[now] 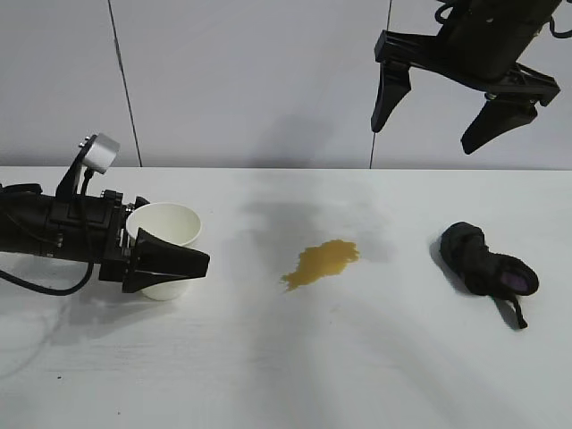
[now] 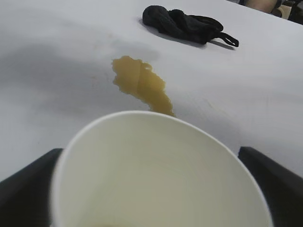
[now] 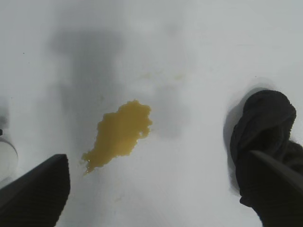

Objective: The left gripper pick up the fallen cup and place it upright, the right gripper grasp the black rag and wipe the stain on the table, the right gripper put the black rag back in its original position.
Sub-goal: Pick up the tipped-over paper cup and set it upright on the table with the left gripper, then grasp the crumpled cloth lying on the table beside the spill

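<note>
Fingers (image 1: 170, 259) of left gripper (image 1: 165, 255) flank upright cup (image 1: 165, 234).

Brightness: bright, even, soft overhead light
Shadows: faint grey patches on desk (image 1: 295, 357); broad diffuse smudge behind stain (image 1: 322, 262); darker shadow hugging black rag (image 1: 485, 261)
Glare: none, matte surface
Left wrist view: cup (image 2: 156, 175) rim close, soft and blurry; far rag fairly sharp
Right wrist view: overall hazy, pincer fingers (image 3: 35, 191) blurred at frame edge
</note>
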